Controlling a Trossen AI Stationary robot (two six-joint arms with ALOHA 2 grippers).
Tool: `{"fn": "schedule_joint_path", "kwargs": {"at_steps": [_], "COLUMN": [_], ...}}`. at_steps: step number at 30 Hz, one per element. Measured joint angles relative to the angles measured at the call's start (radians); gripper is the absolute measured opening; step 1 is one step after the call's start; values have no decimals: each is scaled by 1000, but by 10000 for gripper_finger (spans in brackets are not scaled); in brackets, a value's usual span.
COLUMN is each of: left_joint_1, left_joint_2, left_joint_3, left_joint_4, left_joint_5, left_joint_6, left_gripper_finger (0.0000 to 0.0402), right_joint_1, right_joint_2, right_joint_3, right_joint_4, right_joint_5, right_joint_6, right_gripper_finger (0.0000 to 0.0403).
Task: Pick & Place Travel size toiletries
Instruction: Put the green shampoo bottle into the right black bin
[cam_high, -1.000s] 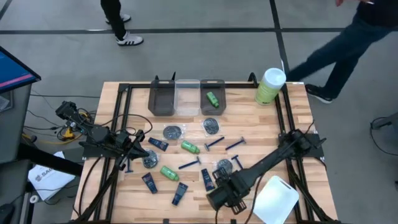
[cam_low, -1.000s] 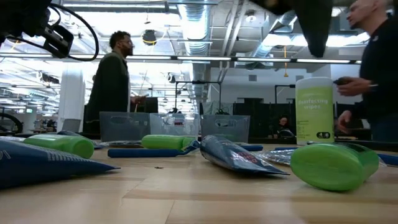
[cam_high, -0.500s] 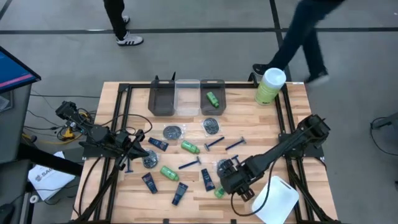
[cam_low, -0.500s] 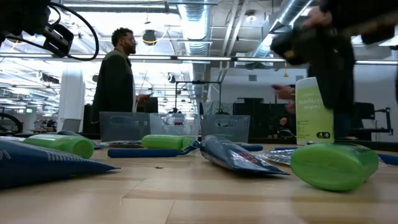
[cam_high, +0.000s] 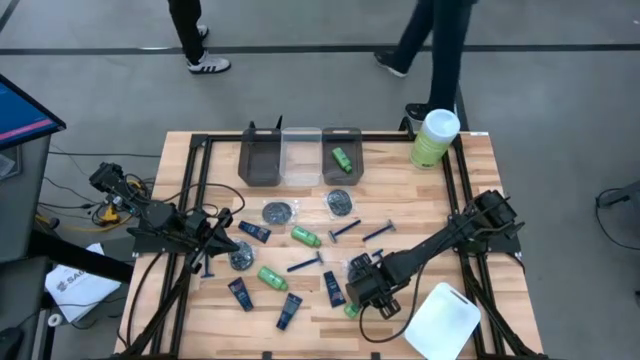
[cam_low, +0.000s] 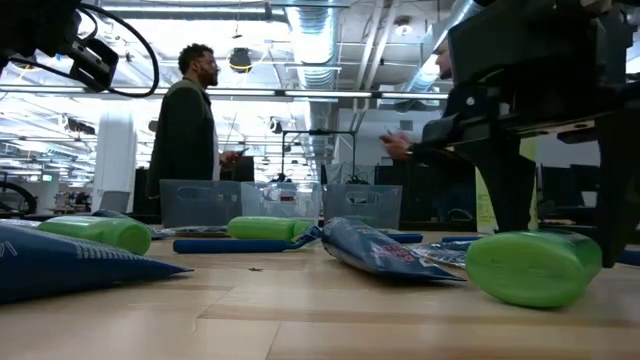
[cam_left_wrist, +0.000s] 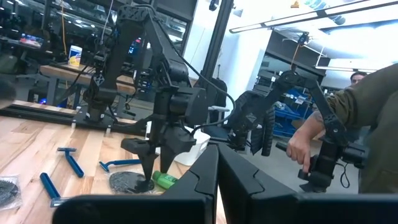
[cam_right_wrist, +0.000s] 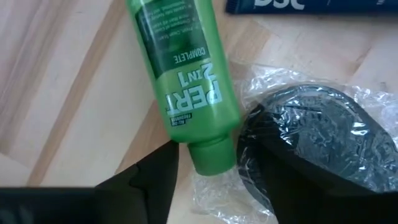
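Travel size toiletries lie spread over the wooden table: green bottles (cam_high: 305, 236), navy tubes (cam_high: 239, 293), blue razors (cam_high: 345, 229) and dark crinkly packets (cam_high: 278, 212). One green bottle (cam_right_wrist: 180, 81) lies on its side near the front edge. My right gripper (cam_right_wrist: 214, 158) is open and points down over its cap end (cam_right_wrist: 211, 155), one finger on either side (cam_low: 560, 230), and I see no touch. Beside the cap lies a dark packet (cam_right_wrist: 317, 137). My left gripper (cam_left_wrist: 217, 180) is shut and waits at the table's left (cam_high: 207, 262).
Three bins (cam_high: 300, 155) stand at the far edge, and the right one holds a green bottle (cam_high: 342, 158). A tall green canister (cam_high: 434, 138) stands at the far right. A white tray (cam_high: 445, 320) lies at the near right. People walk beyond the table.
My right gripper has come down, and a little toward the table's far edge, onto the green bottle near the front edge. Its fingers now stand low on either side of the bottle. The bottle has not moved. People have walked past behind the table.
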Motion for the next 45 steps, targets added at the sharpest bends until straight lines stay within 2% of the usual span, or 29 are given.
{"fn": "schedule_joint_path", "kwargs": {"at_steps": [7, 11, 18, 26, 29, 36, 41, 45], "left_joint_1": [0, 0, 0, 0, 0, 0, 0, 0], "left_joint_2": [0, 0, 0, 0, 0, 0, 0, 0], "left_joint_3": [0, 0, 0, 0, 0, 0, 0, 0], "left_joint_4": [0, 1, 0, 1, 1, 1, 1, 1], "left_joint_5": [0, 0, 0, 0, 0, 0, 0, 0], "left_joint_6": [0, 0, 0, 0, 0, 0, 0, 0], "left_gripper_finger": [2, 2, 2, 2, 2, 2, 2, 2], "right_joint_1": [0, 0, 0, -11, -35, -191, -387, -556], "right_joint_2": [2, 3, -18, -148, -200, -345, -395, -388], "right_joint_3": [-1, -1, -4, -3, -3, 16, 81, 133], "right_joint_4": [-1, -5, -9, -8, -9, 4, 10, 9], "right_joint_5": [0, -4, -4, -2, 29, 191, 299, 315], "right_joint_6": [2, 1, 2, 30, 58, 133, 231, 299], "right_gripper_finger": [117, 83, 94, 89, 89, 88, 88, 88]}}
